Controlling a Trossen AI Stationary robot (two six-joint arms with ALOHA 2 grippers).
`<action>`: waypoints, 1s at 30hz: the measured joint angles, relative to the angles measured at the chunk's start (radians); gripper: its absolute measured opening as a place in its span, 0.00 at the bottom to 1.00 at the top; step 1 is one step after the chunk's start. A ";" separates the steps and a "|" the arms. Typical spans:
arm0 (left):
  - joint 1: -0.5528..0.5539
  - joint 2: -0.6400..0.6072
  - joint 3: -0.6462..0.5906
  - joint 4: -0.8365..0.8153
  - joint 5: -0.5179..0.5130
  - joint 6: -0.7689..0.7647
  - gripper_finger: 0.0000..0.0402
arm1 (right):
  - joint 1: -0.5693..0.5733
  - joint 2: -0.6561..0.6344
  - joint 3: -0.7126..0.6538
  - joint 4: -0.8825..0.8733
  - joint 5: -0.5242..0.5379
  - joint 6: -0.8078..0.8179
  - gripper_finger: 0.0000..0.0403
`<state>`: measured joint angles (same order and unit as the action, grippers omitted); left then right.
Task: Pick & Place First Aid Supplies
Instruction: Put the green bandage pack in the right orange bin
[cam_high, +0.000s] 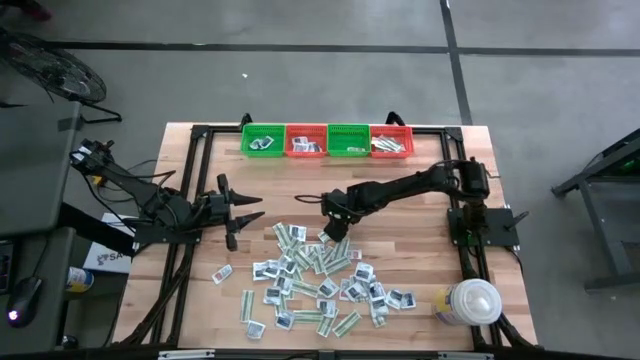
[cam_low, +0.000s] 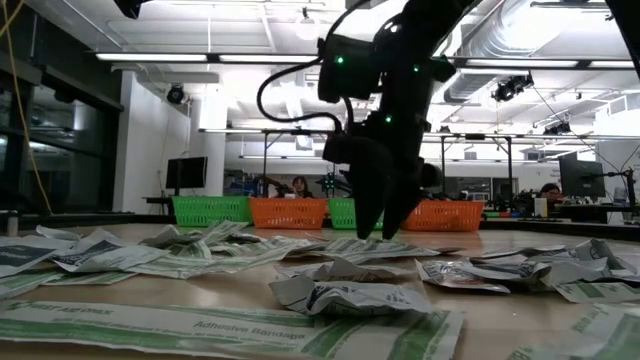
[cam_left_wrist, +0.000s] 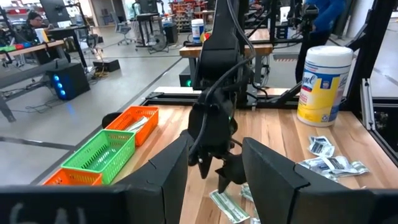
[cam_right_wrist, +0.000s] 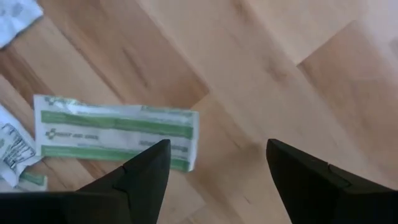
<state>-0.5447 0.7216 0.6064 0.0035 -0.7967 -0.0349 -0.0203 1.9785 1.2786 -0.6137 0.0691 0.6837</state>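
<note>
Pale wood is carrying everything here: the counter (cam_high: 420, 215) is holding a loose heap of first aid supplies (cam_high: 320, 285), white-grey square packets and narrow pale-green strips, lying scattered across its near half. Along the far edge four baskets are standing in a row, touching side by side: a green basket (cam_high: 262, 140), a red basket (cam_high: 306, 141), a second green basket (cam_high: 349, 140) and a second red basket (cam_high: 391, 141), each already holding a few packets. A big white round container (cam_high: 470, 302) is standing at the near right corner, apart from the heap.

The right gripper (cam_high: 337, 227) is hanging low over the far edge of the heap with its jaws standing wide apart and nothing between them. In its own wrist view a green-striped bandage strip (cam_right_wrist: 118, 132) is lying flat on the bare wood, with one finger just over its corner and the other finger over plain wood; whether that finger is touching the strip cannot be told.

The left gripper (cam_high: 240, 212) is waiting at the left of the counter, beside the heap, its fingers parted and empty, pointing toward the right arm.
</note>
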 joint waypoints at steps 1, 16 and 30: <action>0.000 0.000 0.000 0.000 0.000 0.000 0.37 | 0.000 0.005 0.002 0.001 -0.002 -0.001 0.64; 0.000 0.000 0.000 -0.007 -0.001 -0.006 0.37 | 0.012 0.061 0.006 -0.039 0.073 -0.009 0.62; 0.000 0.000 0.000 -0.007 0.001 -0.008 0.37 | 0.007 0.063 0.001 -0.009 0.042 0.023 0.41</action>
<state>-0.5449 0.7212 0.6064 -0.0032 -0.7956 -0.0429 -0.0132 2.0411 1.2797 -0.6224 0.1111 0.7067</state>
